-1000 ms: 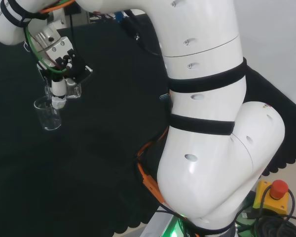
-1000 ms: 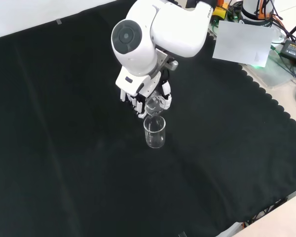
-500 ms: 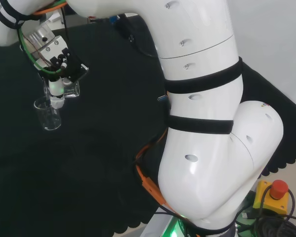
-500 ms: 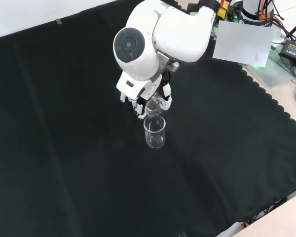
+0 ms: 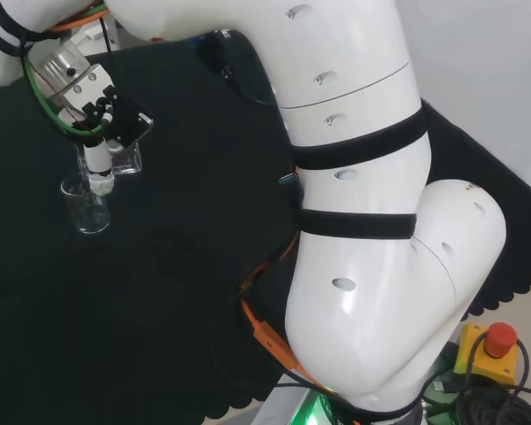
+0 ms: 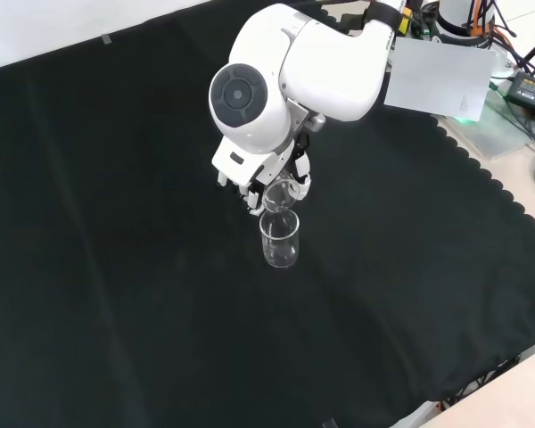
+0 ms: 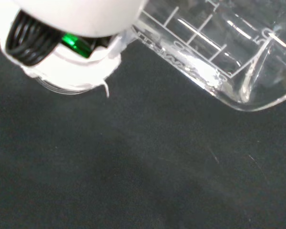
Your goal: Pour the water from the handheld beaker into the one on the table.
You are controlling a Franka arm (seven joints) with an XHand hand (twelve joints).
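Observation:
My hand (image 5: pixel 100 133) (image 6: pixel 254 189) is shut on a small clear beaker (image 5: pixel 129 156) (image 6: pixel 279 193), tipped over a taller clear beaker (image 5: pixel 88 205) (image 6: pixel 280 240) that stands on the black cloth. In the front view the held beaker's mouth hangs just above the standing beaker's rim. The wrist view brings the held beaker (image 7: pixel 219 52) up close, lying nearly on its side with white scale marks, beside a white fingertip (image 7: pixel 71 67). Whether either beaker holds water I cannot tell.
The arm's big white links (image 5: pixel 363 212) take up the right of the head view. In the front view a link with a round grey cap (image 6: pixel 250 98) stands before the hand. Cables, a grey sheet (image 6: pixel 437 76) and boxes lie beyond the cloth's scalloped edge.
The arm has shifted slightly: in the head view the hand moved up and to the left with the held beaker. The standing beaker has stayed in place.

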